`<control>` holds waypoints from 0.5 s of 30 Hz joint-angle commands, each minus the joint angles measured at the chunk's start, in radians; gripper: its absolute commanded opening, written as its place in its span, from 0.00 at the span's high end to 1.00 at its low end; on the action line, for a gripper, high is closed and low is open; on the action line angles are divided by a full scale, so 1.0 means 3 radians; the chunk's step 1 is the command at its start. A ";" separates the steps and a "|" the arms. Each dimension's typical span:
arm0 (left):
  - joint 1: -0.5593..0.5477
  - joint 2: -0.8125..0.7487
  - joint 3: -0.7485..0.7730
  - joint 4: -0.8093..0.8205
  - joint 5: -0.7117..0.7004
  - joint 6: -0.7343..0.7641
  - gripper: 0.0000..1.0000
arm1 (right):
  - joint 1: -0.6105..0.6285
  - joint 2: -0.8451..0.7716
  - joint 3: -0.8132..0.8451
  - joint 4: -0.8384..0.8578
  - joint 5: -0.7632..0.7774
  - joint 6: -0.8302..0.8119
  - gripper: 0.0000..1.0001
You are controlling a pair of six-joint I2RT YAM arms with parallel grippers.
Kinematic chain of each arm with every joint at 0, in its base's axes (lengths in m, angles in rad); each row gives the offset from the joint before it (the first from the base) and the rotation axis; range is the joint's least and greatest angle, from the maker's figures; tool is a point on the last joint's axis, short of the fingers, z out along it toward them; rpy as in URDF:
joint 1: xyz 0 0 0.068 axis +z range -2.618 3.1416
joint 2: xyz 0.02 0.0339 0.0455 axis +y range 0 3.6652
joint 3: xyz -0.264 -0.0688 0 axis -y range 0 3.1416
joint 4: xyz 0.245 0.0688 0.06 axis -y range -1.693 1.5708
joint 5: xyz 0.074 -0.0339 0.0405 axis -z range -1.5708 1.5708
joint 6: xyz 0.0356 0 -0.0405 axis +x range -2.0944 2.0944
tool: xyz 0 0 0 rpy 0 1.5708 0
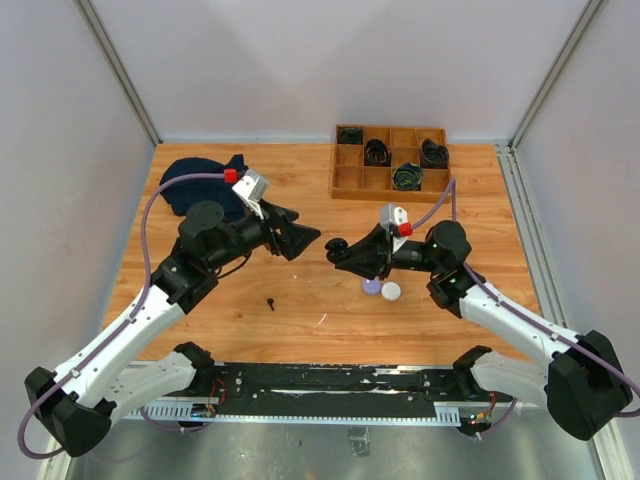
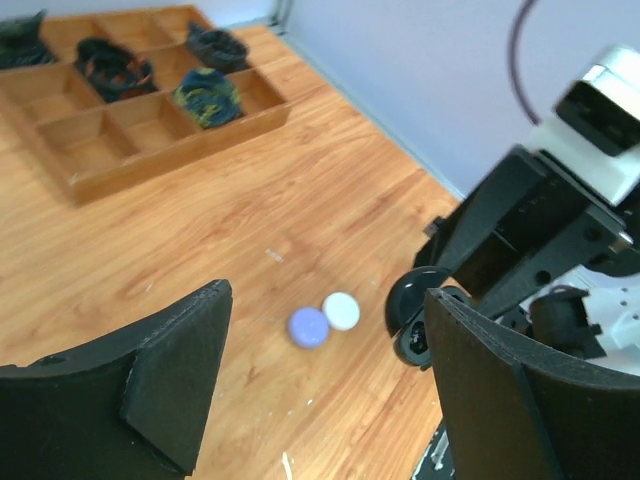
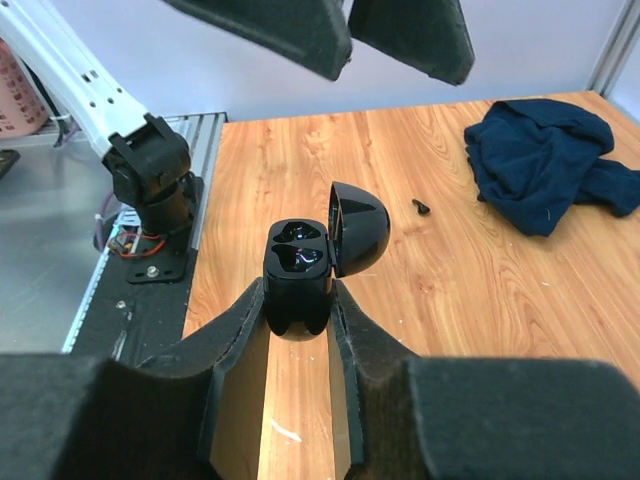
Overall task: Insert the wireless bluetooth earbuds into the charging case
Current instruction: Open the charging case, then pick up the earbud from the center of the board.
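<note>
My right gripper point(image 1: 347, 253) is shut on a glossy black charging case point(image 3: 297, 278) and holds it above the table with its lid point(image 3: 360, 228) swung open. Its two sockets face up and look empty. My left gripper point(image 1: 306, 238) is open and empty, hovering just left of the case, its fingers point(image 3: 300, 30) above it in the right wrist view. One tiny black earbud point(image 1: 271, 302) lies on the wood in front of the left arm; it also shows in the right wrist view point(image 3: 421, 207). No white or purple buds show.
A round pale purple case point(image 1: 372, 287) and a round white case point(image 1: 391, 291) lie touching under the right gripper. A wooden divided tray point(image 1: 352, 180) with coiled black cables stands at the back right. A navy cloth point(image 1: 195, 183) lies at the back left.
</note>
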 commanded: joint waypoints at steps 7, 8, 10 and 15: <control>0.0013 -0.0037 -0.0004 -0.1646 -0.1166 -0.0694 0.17 | 0.0080 -0.0037 -0.0313 0.0406 0.0204 -0.0395 0.91; 0.0013 -0.0033 -0.0045 -0.1735 -0.1232 -0.0764 0.17 | 0.0089 -0.0032 -0.0341 0.0413 0.0226 -0.0407 0.91; 0.0013 -0.0027 -0.0137 -0.1888 -0.1366 -0.0895 0.18 | 0.0106 -0.0038 -0.0381 0.0438 0.0261 -0.0436 0.91; 0.0013 0.0008 -0.0360 -0.2052 -0.1478 -0.1163 0.17 | 0.0153 -0.0049 -0.0489 0.0490 0.0356 -0.0510 0.91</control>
